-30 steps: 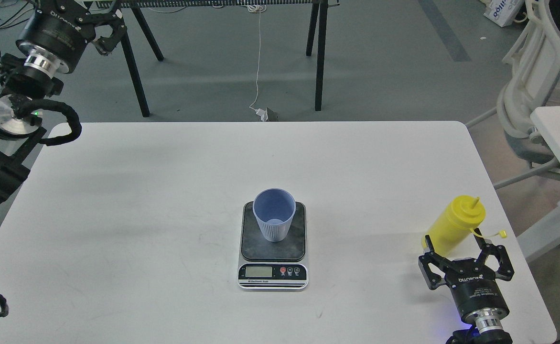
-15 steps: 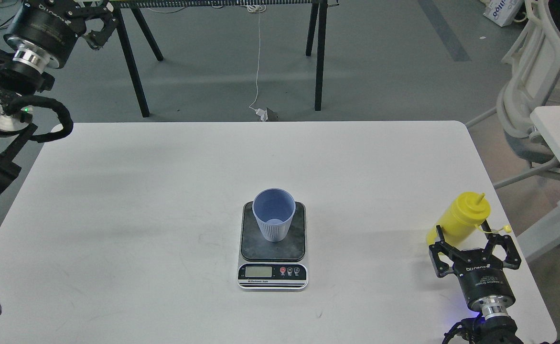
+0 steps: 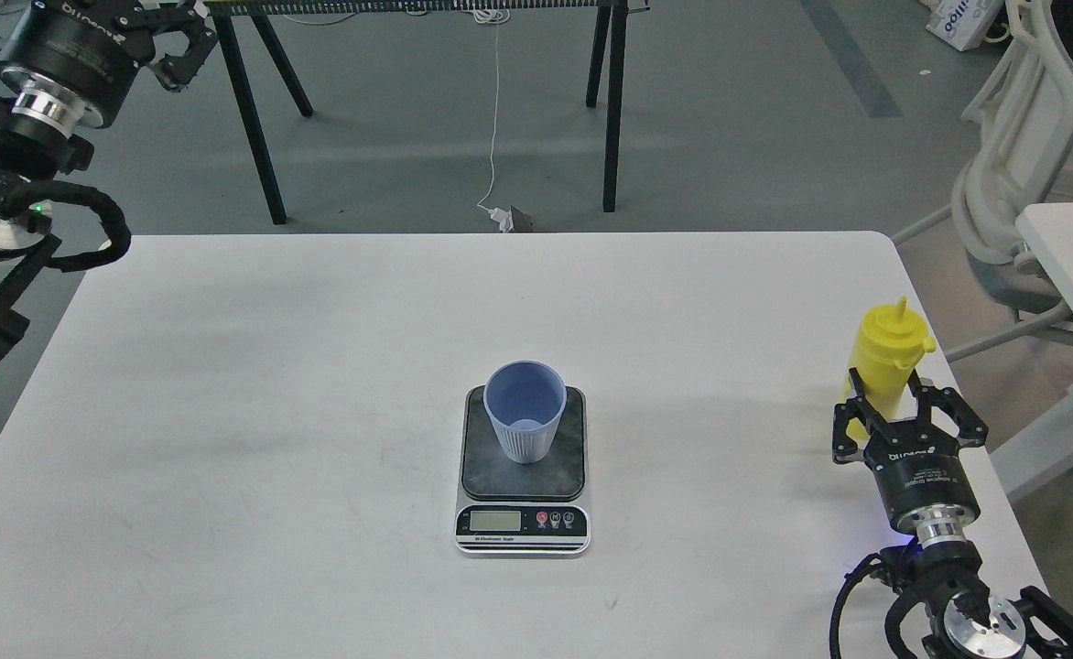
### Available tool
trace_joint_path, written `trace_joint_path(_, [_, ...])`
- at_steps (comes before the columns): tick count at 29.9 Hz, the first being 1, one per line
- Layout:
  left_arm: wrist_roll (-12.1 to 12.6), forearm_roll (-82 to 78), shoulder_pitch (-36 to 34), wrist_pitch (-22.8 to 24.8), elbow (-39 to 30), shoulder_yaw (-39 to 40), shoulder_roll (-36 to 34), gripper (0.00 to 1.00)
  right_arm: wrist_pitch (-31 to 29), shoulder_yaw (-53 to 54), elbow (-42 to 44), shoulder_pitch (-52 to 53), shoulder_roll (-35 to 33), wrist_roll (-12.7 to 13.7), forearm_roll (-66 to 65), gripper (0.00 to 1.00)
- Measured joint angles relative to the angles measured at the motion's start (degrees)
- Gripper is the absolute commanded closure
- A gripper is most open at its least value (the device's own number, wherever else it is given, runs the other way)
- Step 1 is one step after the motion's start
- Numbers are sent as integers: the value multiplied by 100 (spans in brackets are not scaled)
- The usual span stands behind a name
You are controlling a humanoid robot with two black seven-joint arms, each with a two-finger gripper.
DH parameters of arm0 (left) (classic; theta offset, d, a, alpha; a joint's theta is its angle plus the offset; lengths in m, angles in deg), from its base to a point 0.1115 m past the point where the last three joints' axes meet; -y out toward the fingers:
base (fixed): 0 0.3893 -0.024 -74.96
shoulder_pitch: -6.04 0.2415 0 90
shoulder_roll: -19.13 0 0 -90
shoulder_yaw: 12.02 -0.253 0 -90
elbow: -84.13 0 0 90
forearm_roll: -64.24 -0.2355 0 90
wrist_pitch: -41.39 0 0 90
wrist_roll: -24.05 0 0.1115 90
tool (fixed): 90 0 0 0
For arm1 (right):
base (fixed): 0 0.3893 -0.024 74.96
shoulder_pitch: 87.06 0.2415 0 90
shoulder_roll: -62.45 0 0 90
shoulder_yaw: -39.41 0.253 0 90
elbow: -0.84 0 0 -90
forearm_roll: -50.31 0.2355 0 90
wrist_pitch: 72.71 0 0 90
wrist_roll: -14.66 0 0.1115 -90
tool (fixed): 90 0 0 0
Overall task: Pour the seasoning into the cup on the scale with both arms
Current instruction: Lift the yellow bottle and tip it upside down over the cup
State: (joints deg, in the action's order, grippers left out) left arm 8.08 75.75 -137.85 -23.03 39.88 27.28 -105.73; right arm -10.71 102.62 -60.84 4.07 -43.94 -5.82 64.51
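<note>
A white table (image 3: 317,366) with rounded corners stands on a grey floor, black trestle legs (image 3: 262,137) and a trailing white cable (image 3: 494,119) behind it, a pale office chair (image 3: 1022,183) to one side. Near the table's right edge the right gripper (image 3: 894,395) has its two fingers set to either side of the lower body of the seasoning (image 3: 884,361), a yellow squeeze bottle standing almost upright with its thin nozzle pointing up (the bottle's base is hidden behind the gripper, so whether it rests on the table cannot be told); the fingers appear clamped on it. Well apart, at the table's centre, the cup (image 3: 525,410) stands upright and open-mouthed on the dark plate of the scale (image 3: 523,494), whose small display cannot be read. At the far upper left, off the table, the left gripper (image 3: 170,41) is partly cut off by the top of the view; its fingers look spread and hold nothing. The left arm (image 3: 5,197) below it runs out of the frame's edge.
</note>
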Motion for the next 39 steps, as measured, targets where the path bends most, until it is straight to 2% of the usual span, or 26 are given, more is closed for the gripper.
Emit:
trace_joint_path(5, [-8, 0, 1, 3, -47, 14, -32, 0, 0, 37, -521, 376, -737, 0, -631, 64])
trace_joint_path(10, [-13, 0, 8, 2, -131, 71, -112, 0, 0, 84, -1239, 928, -1395, 0, -2092, 66])
trace_joint_path(15, [-9, 0, 46, -51, -161, 75, -125, 0, 0, -191, -1496, 1721, -1553, 0, -3441, 67])
trace_joint_path(20, [5, 0, 81, -185, -163, 71, -125, 0, 564, -1198, -1521, 2794, -1624, 0, -4309, 67])
trace_joint_path(32, [-8, 15, 133, -155, -157, 83, -112, 0, 2216, -4434, -1467, 5564, -1756, -128, -6715, 68])
trace_joint_path(39, [-11, 17, 142, -170, -162, 87, -118, 0, 2757, -5712, -1364, 6661, -1668, -134, -7698, 69])
